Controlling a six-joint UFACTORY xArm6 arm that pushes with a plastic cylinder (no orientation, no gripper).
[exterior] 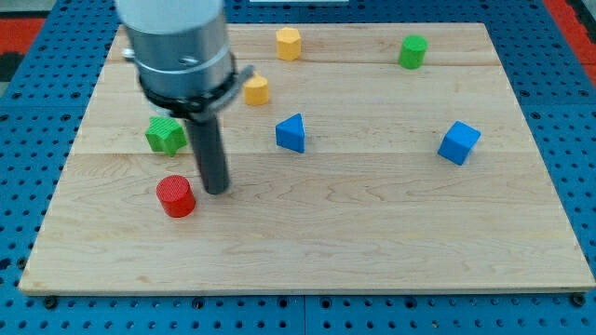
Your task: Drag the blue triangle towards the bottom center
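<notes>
Tip (217, 191) just right of red cylinder (175, 196), well left of blue triangle (291, 133). Green block (165, 135) just left of rod. No hand visible.

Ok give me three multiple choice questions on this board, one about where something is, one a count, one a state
1. My tip is beside which block?
A. red cylinder
B. blue cube
C. green cylinder

2. How many yellow blocks?
A. one
B. two
C. three

3. The blue triangle is:
A. touched by my tip
B. stacked on another block
C. apart from my tip

Answers:
1 A, the red cylinder sits just to the tip's left in the view.
2 B, two near the top.
3 C, the blue triangle has bare board around it.
</notes>
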